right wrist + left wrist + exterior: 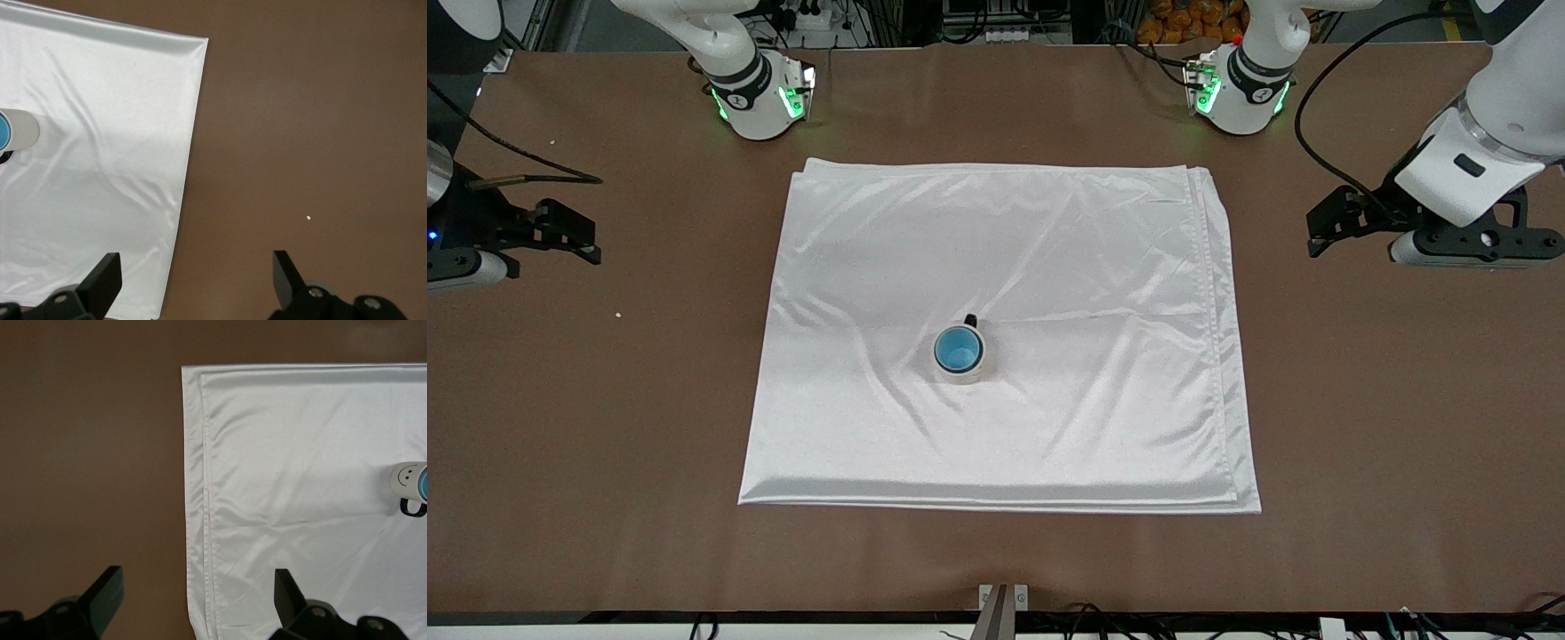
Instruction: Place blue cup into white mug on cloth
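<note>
I saw the cup seated inside the mug, upright near the middle of the cloth, well in from every edge. The left claw hung open over bare counter just off the cloth's edge. The right claw hung open over bare counter at its own end, well clear of the cloth. Both arms waited.
</note>
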Robot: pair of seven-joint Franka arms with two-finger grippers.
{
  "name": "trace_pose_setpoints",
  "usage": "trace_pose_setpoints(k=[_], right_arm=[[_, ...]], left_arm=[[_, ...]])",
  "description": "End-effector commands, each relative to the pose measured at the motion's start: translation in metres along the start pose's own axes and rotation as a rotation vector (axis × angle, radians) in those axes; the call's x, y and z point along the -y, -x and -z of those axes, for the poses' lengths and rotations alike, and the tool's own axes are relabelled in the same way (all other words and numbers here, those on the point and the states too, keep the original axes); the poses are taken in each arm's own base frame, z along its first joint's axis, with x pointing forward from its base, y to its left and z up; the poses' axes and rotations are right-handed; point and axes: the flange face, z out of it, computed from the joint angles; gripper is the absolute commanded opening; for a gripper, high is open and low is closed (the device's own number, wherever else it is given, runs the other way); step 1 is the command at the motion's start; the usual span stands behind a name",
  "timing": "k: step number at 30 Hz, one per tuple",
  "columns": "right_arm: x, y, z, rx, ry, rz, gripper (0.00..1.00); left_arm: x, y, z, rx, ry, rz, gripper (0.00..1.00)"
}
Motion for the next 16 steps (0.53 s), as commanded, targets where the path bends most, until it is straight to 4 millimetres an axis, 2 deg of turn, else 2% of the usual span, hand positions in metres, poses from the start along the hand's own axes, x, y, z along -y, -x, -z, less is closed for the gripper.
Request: trace_pose_setpoints(k=[1, 16], right_arm=[[0.0084, 0.0082, 0.0043, 0.017, 0.001, -0.019, 1.00], [0.0086, 0.0097, 0.0032, 0.030, -0.001, -0.021, 1.00]], left_arm=[[0.0025, -0.0026, 0.0058, 0.008, 0.014, -0.026, 1.00], [0.0047, -0.0043, 0.0032, 0.010, 0.000, -0.062, 1.00]])
